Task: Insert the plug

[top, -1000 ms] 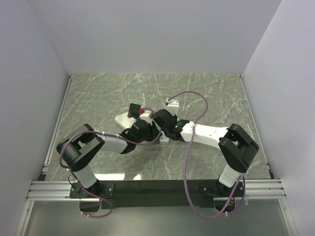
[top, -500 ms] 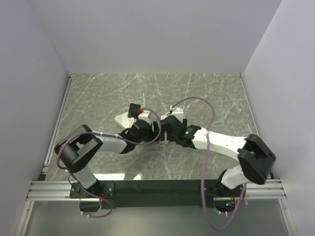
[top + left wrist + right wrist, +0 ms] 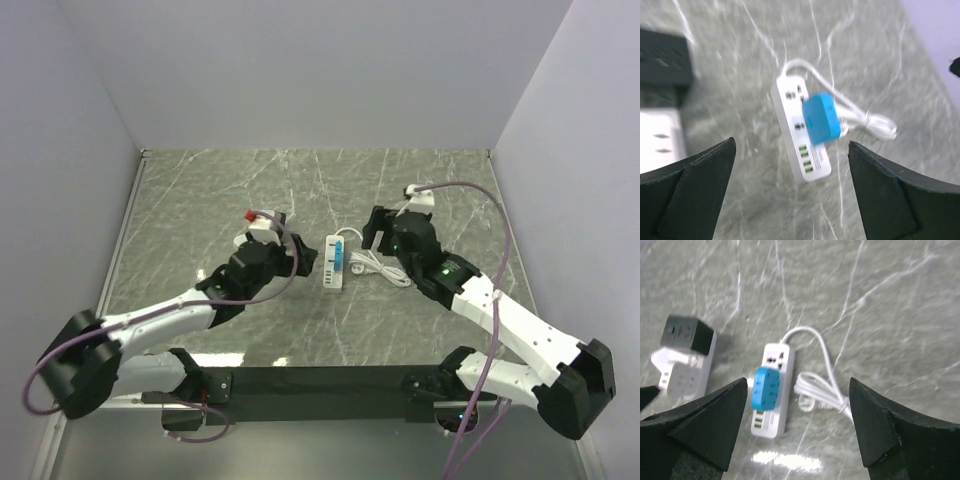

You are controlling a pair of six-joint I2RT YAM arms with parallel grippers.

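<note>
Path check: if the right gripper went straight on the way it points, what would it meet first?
Probably the white cord, coiled beside the power strip, or the table next to it. The right gripper, open, aims between that coil and the blue adapter; depth is unclear.

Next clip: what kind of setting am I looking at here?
Probably a lab robot test cell: plain white walls box in a marble-patterned tabletop, and a left arm and right arm are mounted on a rail at its near edge, a power strip between them.
</note>
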